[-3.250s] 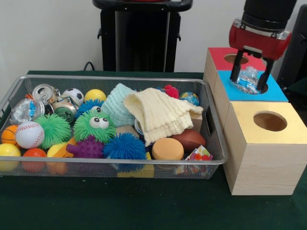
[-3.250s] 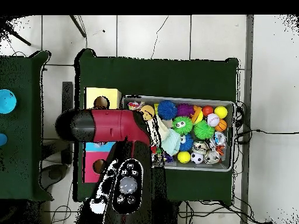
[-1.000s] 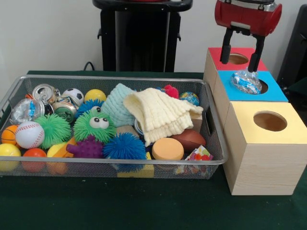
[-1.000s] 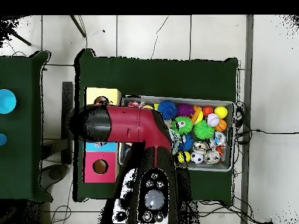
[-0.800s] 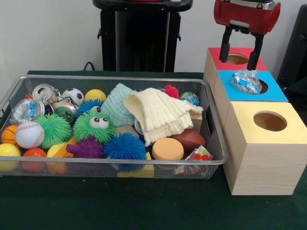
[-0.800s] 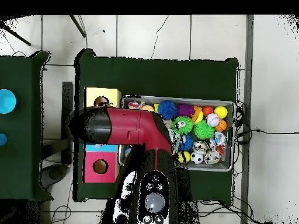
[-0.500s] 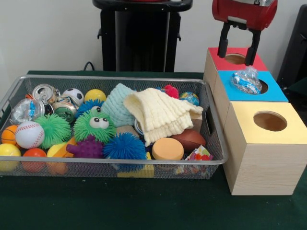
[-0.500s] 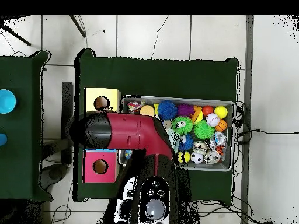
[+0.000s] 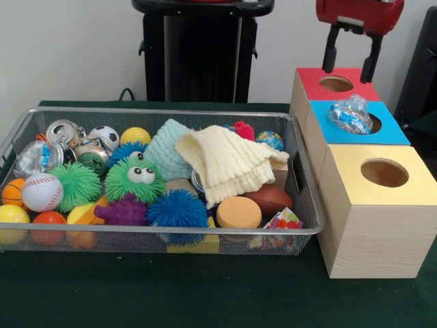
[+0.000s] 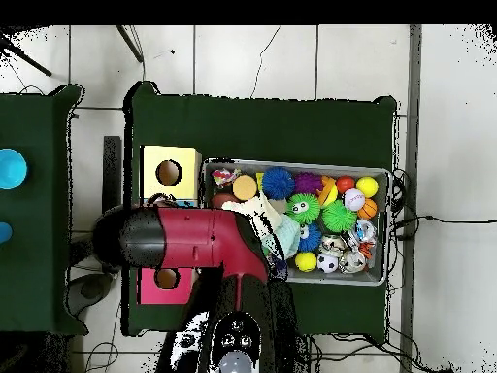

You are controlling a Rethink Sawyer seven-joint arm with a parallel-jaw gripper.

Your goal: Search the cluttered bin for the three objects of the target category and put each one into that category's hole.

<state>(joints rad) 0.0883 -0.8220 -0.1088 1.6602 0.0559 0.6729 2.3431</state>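
Bottle: crushed clear plastic, lying across the hole of the blue box, partly protruding, not dropped in. Tool: empty, fingers spread apart, raised clear above the red box, at 12 o'clock from the bottle and not touching it. Yellow box sits at 6 o'clock from the blue. Bin on the green counter holds balls, cans and a cream cloth. In the overhead view the arm covers the blue box.
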